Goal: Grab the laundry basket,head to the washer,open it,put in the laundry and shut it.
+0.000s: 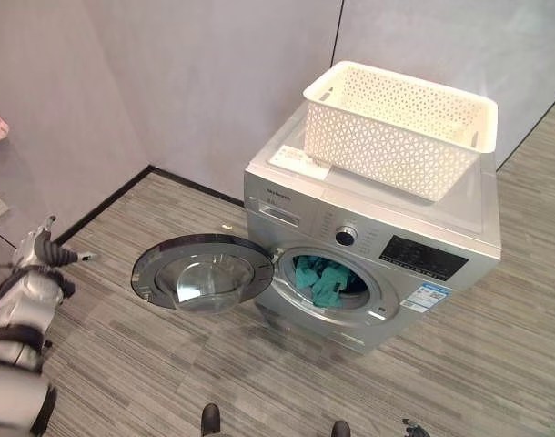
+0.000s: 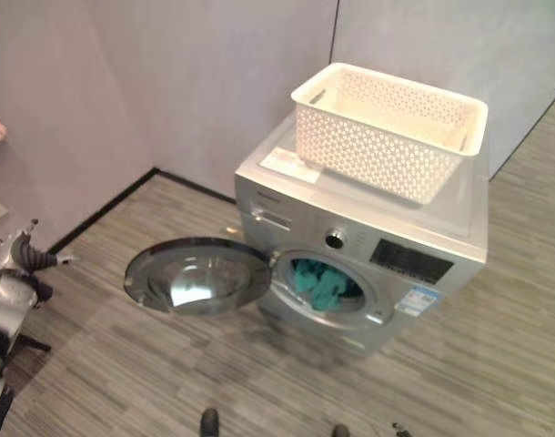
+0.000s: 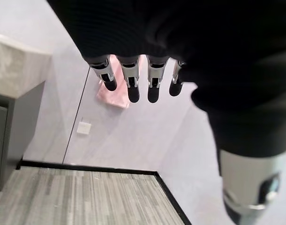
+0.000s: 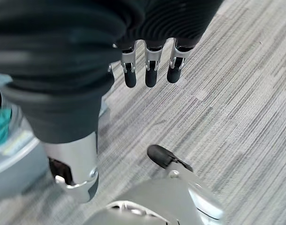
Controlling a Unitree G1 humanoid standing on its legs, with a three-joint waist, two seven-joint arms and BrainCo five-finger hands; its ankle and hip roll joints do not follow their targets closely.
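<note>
Since door [image 1: 203, 272] hangs open beyond the relaxed, empty left hand [image 1: 43, 248], laundry [image 1: 323, 278] at the rim may jam it; right hand [image 4: 150, 65] likewise slack.

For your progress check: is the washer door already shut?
No: the washer door hangs wide open, with teal laundry visible inside the drum.
</note>
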